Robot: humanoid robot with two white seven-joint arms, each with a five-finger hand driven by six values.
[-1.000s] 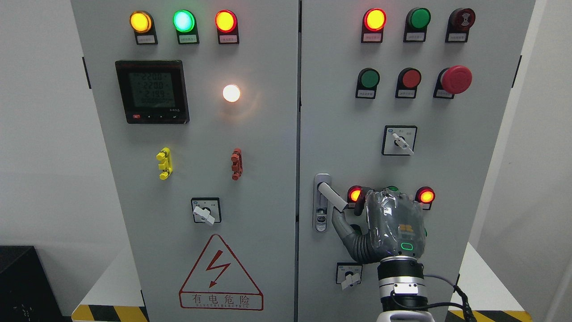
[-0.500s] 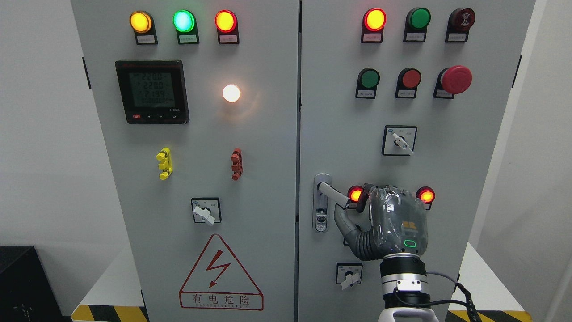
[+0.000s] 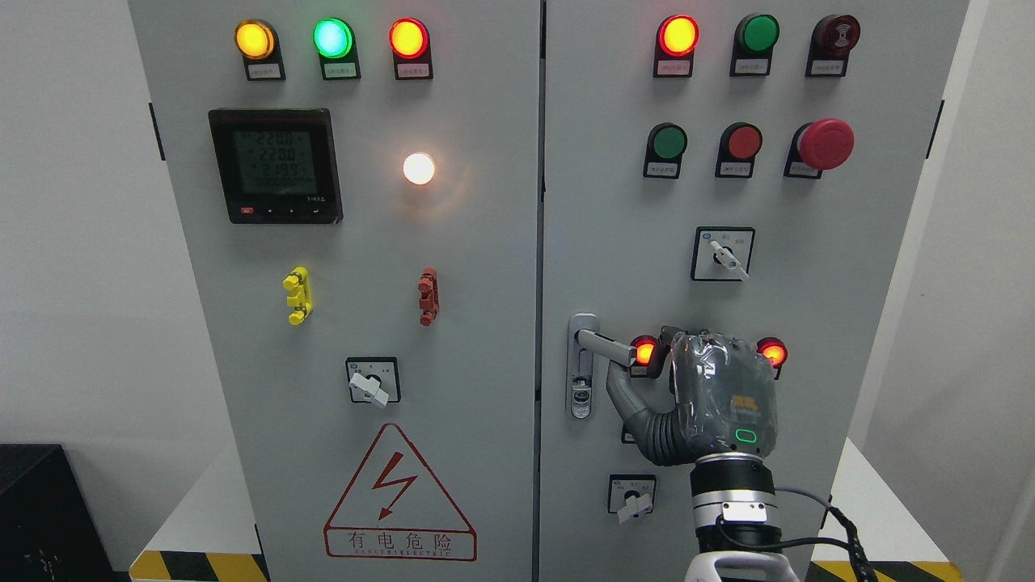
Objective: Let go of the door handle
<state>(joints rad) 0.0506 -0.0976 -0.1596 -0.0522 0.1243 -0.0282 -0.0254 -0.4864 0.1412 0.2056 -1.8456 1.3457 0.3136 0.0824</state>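
so the right hand (image 3: 711, 396) looks to be pressing its thumb up against the door handle (image 3: 608, 346), which sticks out leftward from its fingers toward the pivot.

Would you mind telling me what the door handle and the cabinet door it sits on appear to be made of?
The door handle looks like metal with a satin silver finish: it shows a soft sheen and a brighter backplate, though plated plastic cannot be ruled out. The cabinet door looks like sheet metal painted matt light grey, flat and even, without glare.
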